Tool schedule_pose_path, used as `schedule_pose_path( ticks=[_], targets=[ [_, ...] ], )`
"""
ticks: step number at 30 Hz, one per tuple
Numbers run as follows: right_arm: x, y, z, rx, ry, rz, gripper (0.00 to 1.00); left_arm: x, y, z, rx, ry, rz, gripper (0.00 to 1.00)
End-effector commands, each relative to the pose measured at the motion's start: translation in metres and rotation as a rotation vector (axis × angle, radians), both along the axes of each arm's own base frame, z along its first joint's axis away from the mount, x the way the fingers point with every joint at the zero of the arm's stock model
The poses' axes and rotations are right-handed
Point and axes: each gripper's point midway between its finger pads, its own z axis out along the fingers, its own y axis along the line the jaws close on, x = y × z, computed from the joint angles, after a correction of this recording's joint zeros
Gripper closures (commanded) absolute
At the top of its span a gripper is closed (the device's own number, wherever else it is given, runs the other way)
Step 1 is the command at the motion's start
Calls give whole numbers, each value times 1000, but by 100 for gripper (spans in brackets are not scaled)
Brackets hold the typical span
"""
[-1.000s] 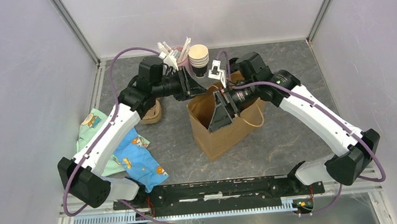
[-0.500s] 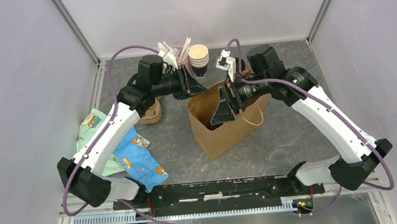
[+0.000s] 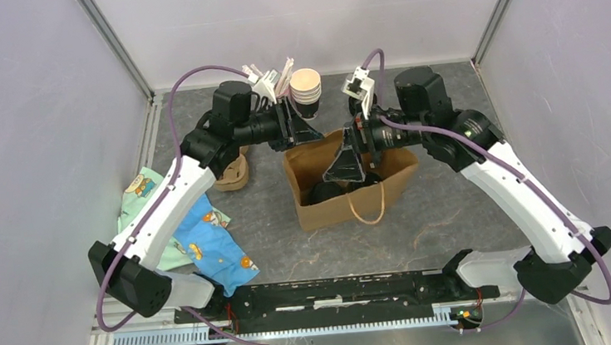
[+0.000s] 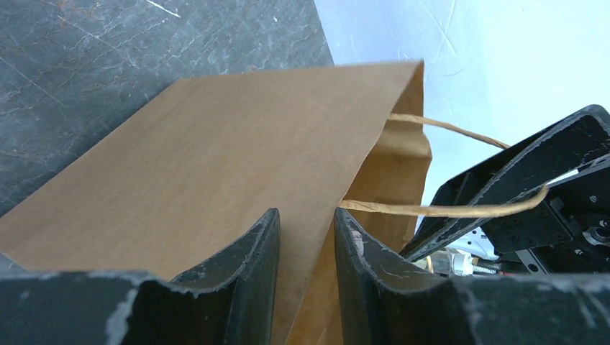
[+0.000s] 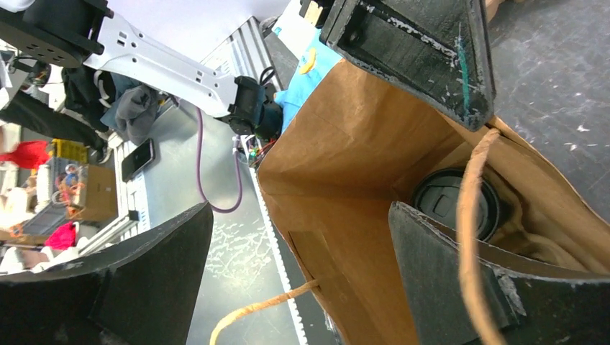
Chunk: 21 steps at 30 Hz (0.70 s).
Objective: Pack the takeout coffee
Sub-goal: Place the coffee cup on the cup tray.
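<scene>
Top external view shows the brown bag point(image 3: 394, 177) standing mid-worktop point(image 3: 424, 229). The coffee cup point(image 5: 453, 205) sits inside it toward the bag's 8 o'clock side, black lid point(image 5: 440, 195) showing. At 11 o'clock the left fingers point(image 4: 259, 251) straddle the bag's rim, slightly parted. From 1 o'clock the right fingers point(image 5: 439, 266) hang spread wide and empty over the bag.

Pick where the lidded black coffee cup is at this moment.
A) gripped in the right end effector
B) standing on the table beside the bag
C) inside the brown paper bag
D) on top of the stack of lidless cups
C: in the right wrist view, the lidded cup sits deep inside the brown paper bag.
</scene>
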Motion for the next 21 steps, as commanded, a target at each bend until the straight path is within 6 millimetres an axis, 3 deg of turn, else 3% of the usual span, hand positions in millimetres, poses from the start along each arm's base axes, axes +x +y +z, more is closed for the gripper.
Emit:
schedule_pose_path(
  ticks=[1,5,9,13,17,21],
  targets=[
    [1,11,5,43,72,65,2,3,-2,2,16,-61,-42,59],
    [-20,16,-11,60,252,164,2,6,0,-13,58,-43,-43,59],
    [-26,16,-24,59,343,178,2,18,9,-22,120,-55,32,60],
    [-28,18,-46,41,422,191,2,26,11,-17,127,-78,66,60],
    [-18,20,-53,46,442,156,2,28,14,-16,124,-90,91,60],
    [7,5,-67,-35,487,11,2,30,22,-21,157,-82,135,61]
  ],
)
